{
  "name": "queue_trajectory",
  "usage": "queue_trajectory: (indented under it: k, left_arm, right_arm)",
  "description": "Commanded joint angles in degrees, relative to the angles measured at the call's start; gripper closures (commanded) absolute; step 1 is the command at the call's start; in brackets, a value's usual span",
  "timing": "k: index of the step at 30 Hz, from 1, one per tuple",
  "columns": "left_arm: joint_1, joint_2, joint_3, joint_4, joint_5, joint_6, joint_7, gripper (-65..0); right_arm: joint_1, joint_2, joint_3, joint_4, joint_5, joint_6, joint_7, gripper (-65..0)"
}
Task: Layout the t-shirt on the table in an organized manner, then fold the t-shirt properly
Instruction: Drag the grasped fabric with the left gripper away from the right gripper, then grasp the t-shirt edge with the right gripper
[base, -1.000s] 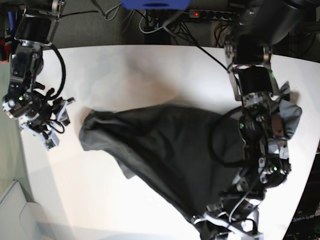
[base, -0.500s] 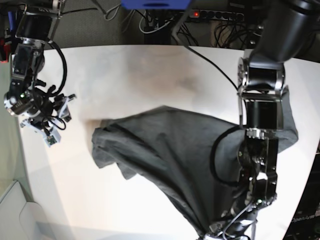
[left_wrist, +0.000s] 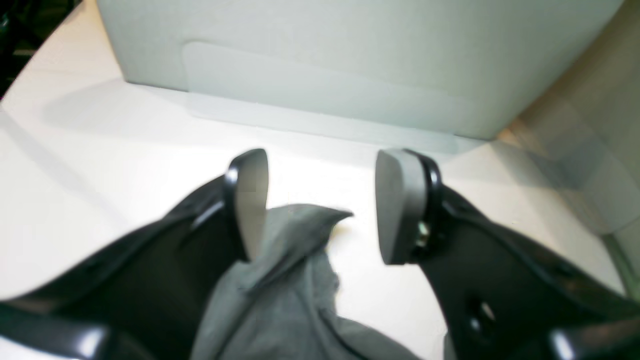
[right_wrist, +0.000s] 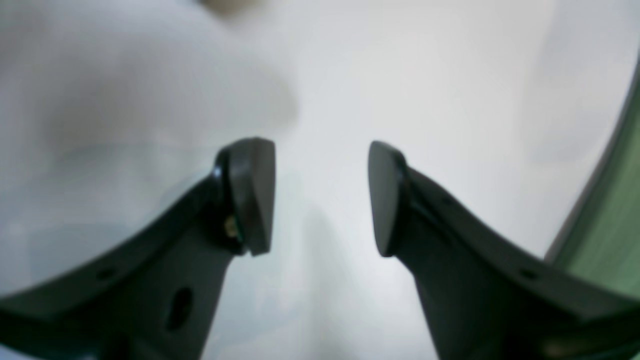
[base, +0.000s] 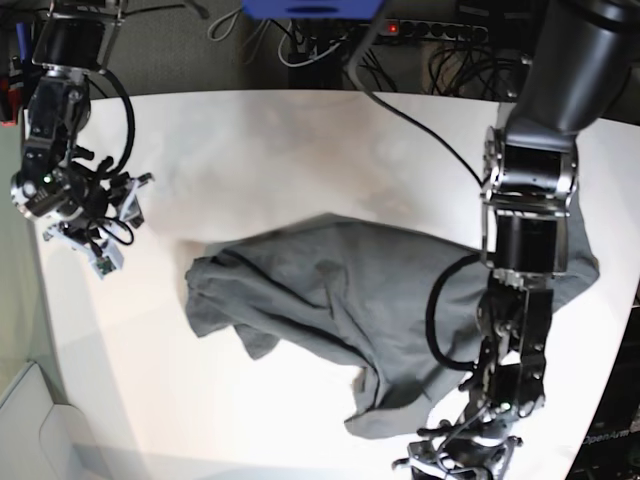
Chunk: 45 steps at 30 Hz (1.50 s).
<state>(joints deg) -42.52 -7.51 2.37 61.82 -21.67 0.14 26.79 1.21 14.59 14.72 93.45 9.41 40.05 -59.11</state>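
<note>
The dark grey t-shirt (base: 340, 300) lies crumpled across the middle of the white table (base: 280, 150), one part running under the arm on the right. My left gripper (base: 440, 465) hangs at the table's front edge, just beyond the shirt's near corner. In the left wrist view the left gripper (left_wrist: 320, 200) is open, and the t-shirt (left_wrist: 290, 250) lies on the table below, clear of its pads. My right gripper (base: 118, 228) is off the shirt's left end. It stands open over bare table (right_wrist: 450, 100), nothing between its fingers (right_wrist: 255, 195).
A pale grey box (left_wrist: 350, 65) stands beyond the left gripper. A pale bin corner (base: 20, 420) sits off the table's front left. Cables and a power strip (base: 420, 30) lie behind the far edge. The left arm's upper links (base: 530, 200) hang over the shirt's right side.
The left gripper has gone from shut on the shirt's corner to open. The stretched cloth has slackened and dropped onto the table. The right arm shifted slightly.
</note>
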Motion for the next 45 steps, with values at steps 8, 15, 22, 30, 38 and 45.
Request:
queue_trajectory:
  k: [8,15,22,30,38,45]
  left_arm:
    - [13.2,-9.2,-2.2,7.0,-6.3,0.2,-1.2,-32.9]
    - [26.8,-10.2,-12.9,13.3,-8.7,0.2,-1.1,-32.9]
    - [36.3,-11.0,-15.0,23.1,-9.0,0.2,6.1,-32.9]
    - [42.3,-8.8,-22.9,28.4,-8.7,0.0,10.9,-33.1]
    - [42.7,-9.3,-23.1,21.5,-8.7,0.1,10.2,-33.1]
    - [42.1,-11.3,-23.2,16.5,-8.7,0.1,10.0,-33.1]
  right_arm:
    - [1.3,0.8,0.0,1.1,0.6,-0.1,0.2,-31.0]
    - [2.9,-0.8,-0.1,1.1,0.7,-0.1,0.1,-31.1]
    - [2.8,-1.7,-3.9,1.1,0.7,-0.1,0.4,-31.1]
    - [2.8,-2.1,-4.6,0.8,0.7,-0.1,0.7,-31.1]
    - [2.9,-1.9,-4.7,0.7,0.7,-0.1,0.7,-31.1]
    - [4.5,-2.0,-8.3,0.6,0.7,-0.1,0.5,-33.0]
